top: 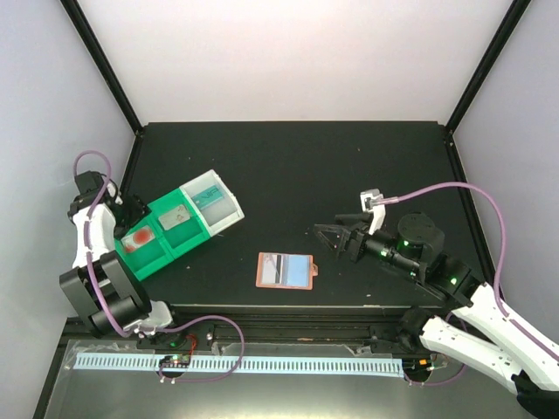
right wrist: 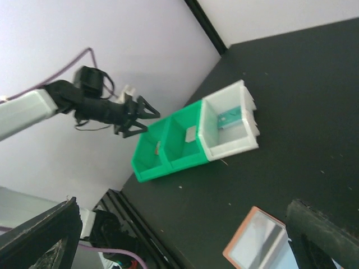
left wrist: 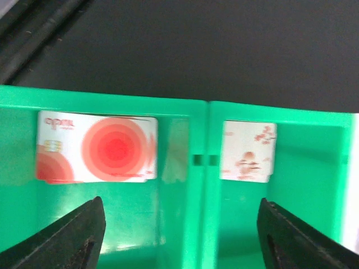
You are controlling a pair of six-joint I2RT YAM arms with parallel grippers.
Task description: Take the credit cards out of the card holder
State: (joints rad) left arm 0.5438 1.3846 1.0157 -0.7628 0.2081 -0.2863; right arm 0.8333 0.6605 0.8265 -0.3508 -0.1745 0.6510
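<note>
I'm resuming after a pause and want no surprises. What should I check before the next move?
1. Card holder open, lying flat: ok.
2. Card exposed inside it: ok.
3. More cards beneath that one: cannot tell.
4. Right gripper open, empty, beside the holder: ok.
5. Left gripper open, empty, over the tray: ok.
6. Empty tray compartment available: not ok, all three hold a card.

Blk tabletop [top: 349, 166] w/ pale lilac walls [top: 297, 52], blk corner posts [top: 102, 65], even light
</note>
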